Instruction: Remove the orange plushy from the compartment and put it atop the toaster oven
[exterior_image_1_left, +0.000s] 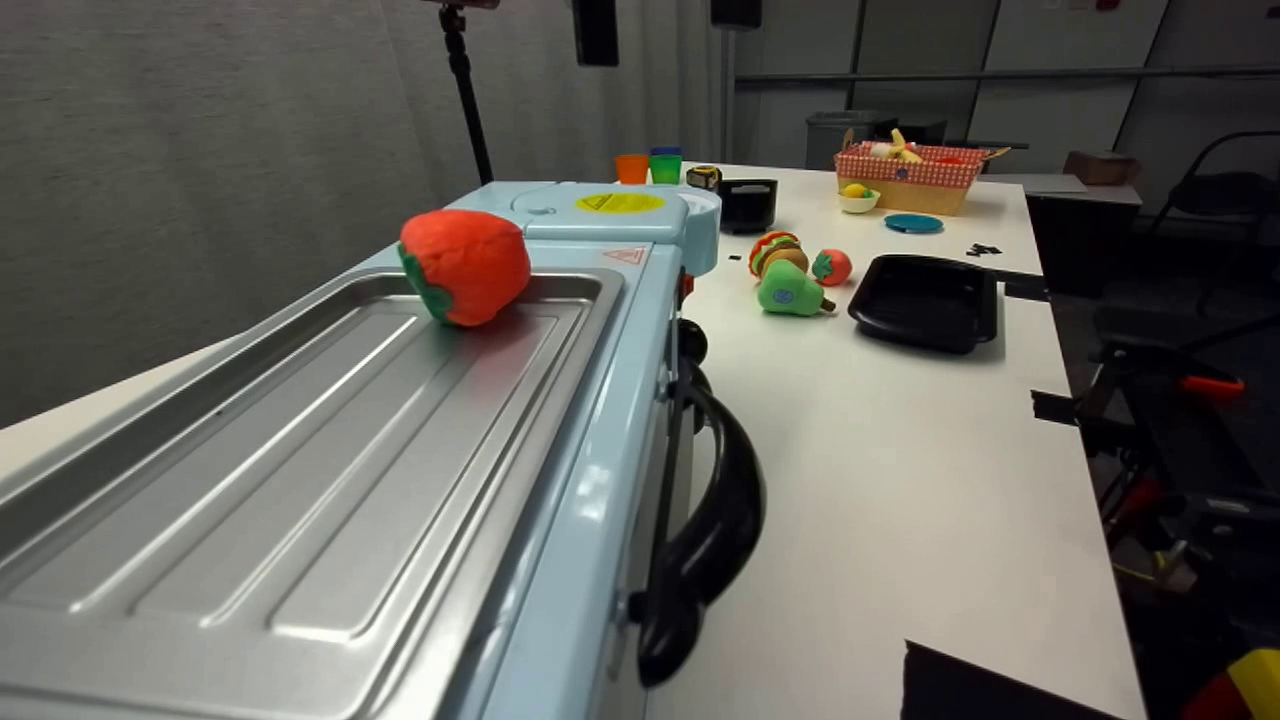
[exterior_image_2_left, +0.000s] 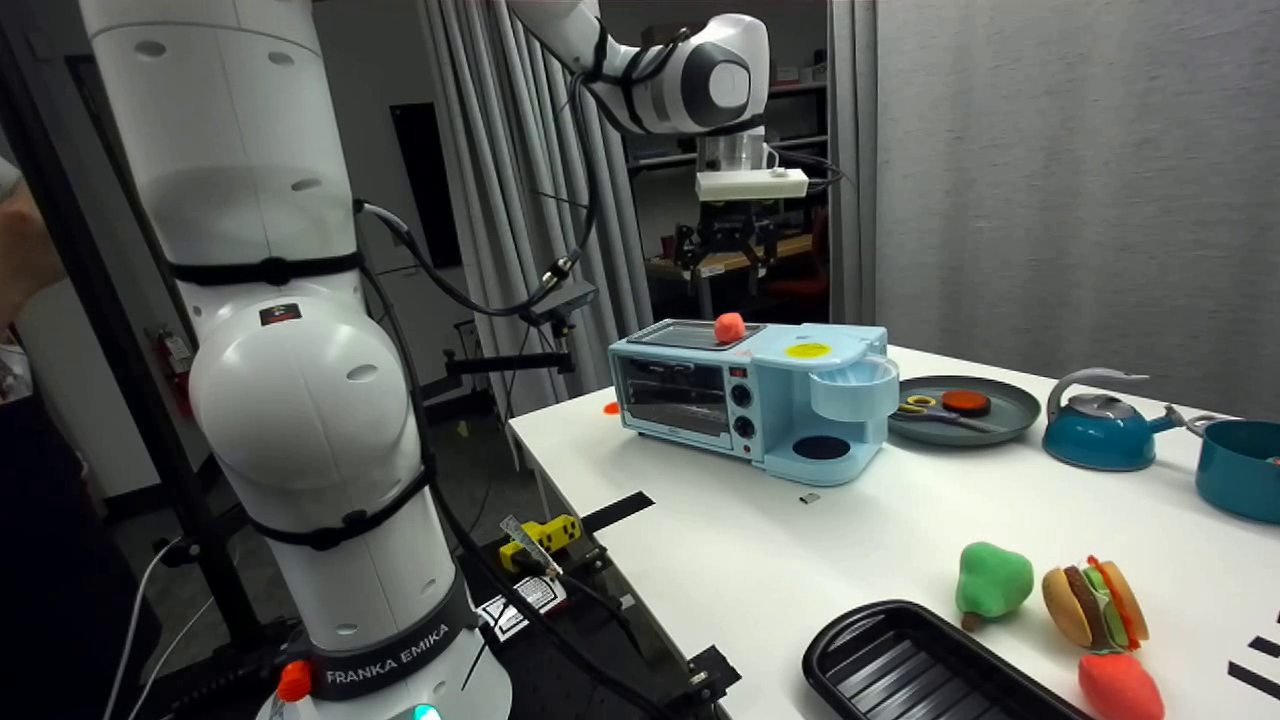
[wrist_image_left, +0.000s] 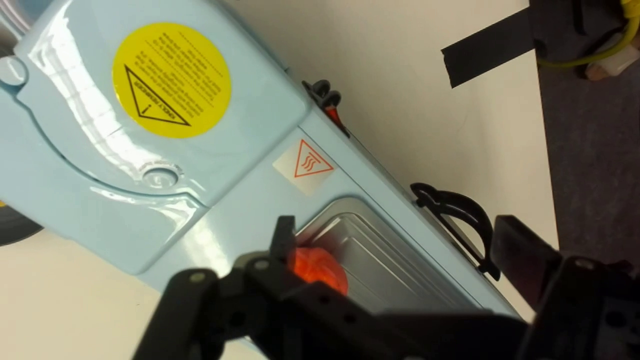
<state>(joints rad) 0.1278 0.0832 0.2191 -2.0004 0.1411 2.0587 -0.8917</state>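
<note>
The orange plushy (exterior_image_1_left: 470, 265) is round and orange-red with a green patch at one end. It rests on the ribbed metal top of the pale-blue toaster oven (exterior_image_1_left: 590, 500), near the end by the yellow sticker. In an exterior view the plushy (exterior_image_2_left: 729, 327) sits on the oven (exterior_image_2_left: 780, 430) below my gripper (exterior_image_2_left: 727, 265), with a gap between. In the wrist view my gripper (wrist_image_left: 395, 245) is wide open with nothing between its fingers. There the plushy (wrist_image_left: 322, 270) is partly hidden by one finger. My fingertips (exterior_image_1_left: 666, 25) also show at the top edge of an exterior view.
The oven's curved black handle (exterior_image_1_left: 715, 520) juts out at its front. A black dish (exterior_image_2_left: 900, 655), green pear (exterior_image_2_left: 992, 582), toy burger (exterior_image_2_left: 1097, 605) and strawberry (exterior_image_2_left: 1120, 686) lie on the table. A grey pan (exterior_image_2_left: 1020, 410), kettle (exterior_image_2_left: 1105, 440) and pot (exterior_image_2_left: 1240, 475) stand beyond the oven.
</note>
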